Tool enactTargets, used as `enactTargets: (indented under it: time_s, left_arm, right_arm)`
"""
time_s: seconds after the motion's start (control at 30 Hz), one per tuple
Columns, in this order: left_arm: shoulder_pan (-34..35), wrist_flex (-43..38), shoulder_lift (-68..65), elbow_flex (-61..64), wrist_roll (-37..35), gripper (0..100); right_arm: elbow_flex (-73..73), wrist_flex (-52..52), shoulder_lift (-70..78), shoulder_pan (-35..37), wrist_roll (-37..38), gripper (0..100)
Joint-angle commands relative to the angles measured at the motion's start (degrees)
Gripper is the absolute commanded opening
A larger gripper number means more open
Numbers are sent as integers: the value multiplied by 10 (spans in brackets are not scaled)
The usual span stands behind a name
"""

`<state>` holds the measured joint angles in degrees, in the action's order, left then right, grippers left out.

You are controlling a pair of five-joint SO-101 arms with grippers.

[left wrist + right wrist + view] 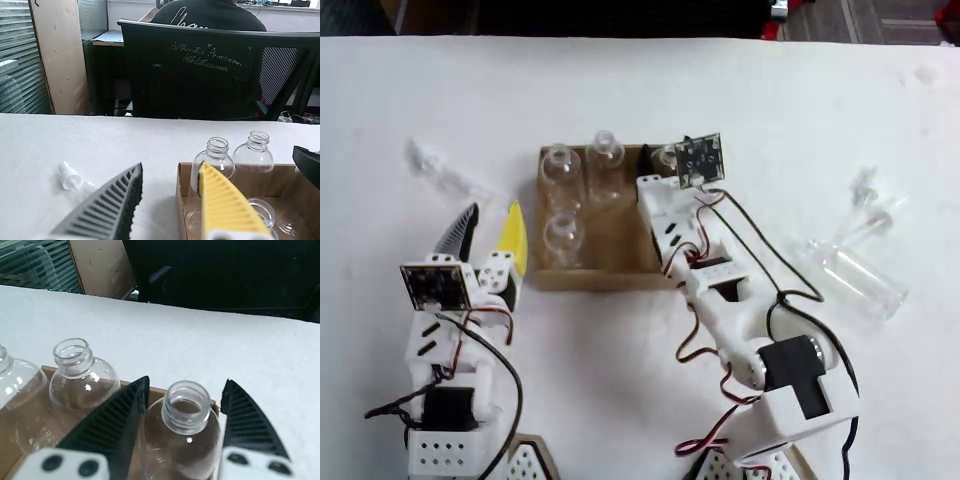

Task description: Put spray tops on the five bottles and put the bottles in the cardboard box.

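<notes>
Evidently light, slick and easily dented, an uncapped clear bottle (187, 440) is clasped below its neck by the right gripper (187, 382) in a far corner of the cardboard box (605, 276), while the left gripper (493, 208) is held spread and empty.

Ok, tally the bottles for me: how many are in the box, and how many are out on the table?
Upright bottles in the cardboard box: 4
Lying bottle on the table: 1
Total: 5 bottles
</notes>
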<state>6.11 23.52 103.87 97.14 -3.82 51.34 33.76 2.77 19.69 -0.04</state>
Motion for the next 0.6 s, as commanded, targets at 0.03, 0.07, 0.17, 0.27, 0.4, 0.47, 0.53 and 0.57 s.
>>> enactTargets:
  time_s: [0.03, 0.07, 0.17, 0.27, 0.4, 0.47, 0.53, 0.57]
  left_arm:
    - [-4, -14, 5, -2, 8, 176]
    - [-4, -14, 5, -2, 8, 176]
    - [-4, -14, 5, -2, 8, 176]
    - [-4, -14, 5, -2, 8, 176]
    - [-4, -14, 5, -2, 8, 176]
    - [-4, -14, 5, -2, 8, 176]
    - [-4, -14, 5, -2, 8, 176]
    - [-3, -14, 5, -2, 8, 176]
  right_arm:
    - [-9, 6, -11, 6, -1, 205]
    - [-9, 6, -15, 6, -1, 206]
    - [-9, -7, -36, 6, -1, 206]
    - [-14, -57, -69, 9, -1, 226]
    - [-42, -158, -106, 15, -4, 301]
    - [-62, -200, -119, 15, -4, 313]
    - [-76, -227, -131, 14, -4, 312]
    - [-81, -235, -138, 13, -4, 312]
